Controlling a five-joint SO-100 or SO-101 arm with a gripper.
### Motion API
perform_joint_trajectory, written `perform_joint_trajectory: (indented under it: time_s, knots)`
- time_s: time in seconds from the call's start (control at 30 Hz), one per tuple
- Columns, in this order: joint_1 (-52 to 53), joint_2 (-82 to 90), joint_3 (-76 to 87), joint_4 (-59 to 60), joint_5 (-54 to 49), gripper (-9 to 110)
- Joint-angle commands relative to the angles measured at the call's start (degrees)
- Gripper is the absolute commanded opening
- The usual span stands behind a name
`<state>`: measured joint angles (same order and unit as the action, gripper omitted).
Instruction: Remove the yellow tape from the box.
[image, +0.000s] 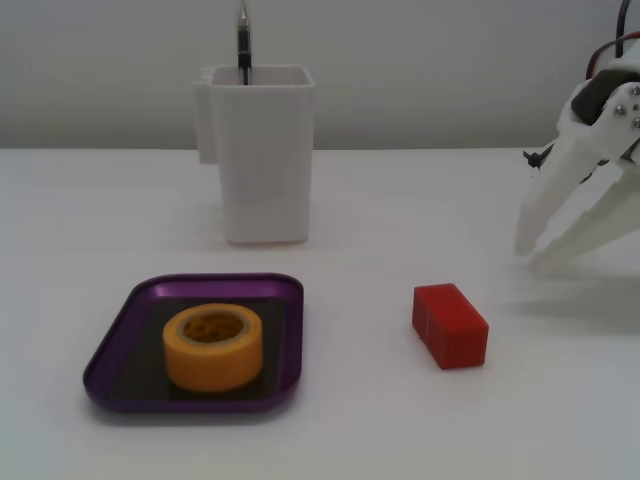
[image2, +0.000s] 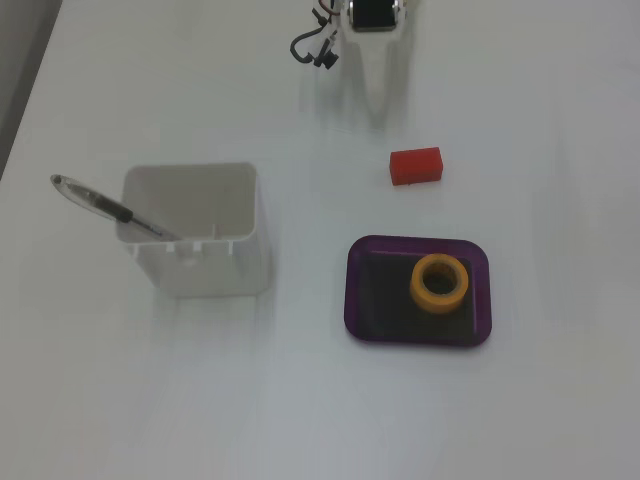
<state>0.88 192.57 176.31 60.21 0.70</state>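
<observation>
The yellow tape (image: 213, 347) is a thick yellow-orange roll that lies flat, hollow core up, inside the box (image: 120, 345), a shallow purple tray with a dark bottom. In the top-down fixed view the tape (image2: 440, 283) sits in the right half of the box (image2: 365, 290). My gripper (image: 531, 255) is white. It hangs at the far right a little above the table, tips pointing down-left, jaws a little apart and empty. From above the gripper (image2: 376, 95) is at the top edge, well away from the box.
A small red block (image: 450, 325) lies between the gripper and the box; it also shows from above (image2: 415, 167). A tall white square container (image: 262, 150) with a pen (image: 242, 45) in it stands behind the box. It is left of the box seen from above (image2: 195, 235).
</observation>
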Motion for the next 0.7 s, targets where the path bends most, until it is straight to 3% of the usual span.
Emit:
perform_joint_trajectory:
  time_s: [0.0,0.27,0.67]
  knots:
    - [-0.4,3.4,0.4,0.0,-0.4,0]
    - [-0.4,3.4,-2.7,-0.7,-0.4,0]
    - [0.4,-2.5,-27.9,1.1,-4.3,2]
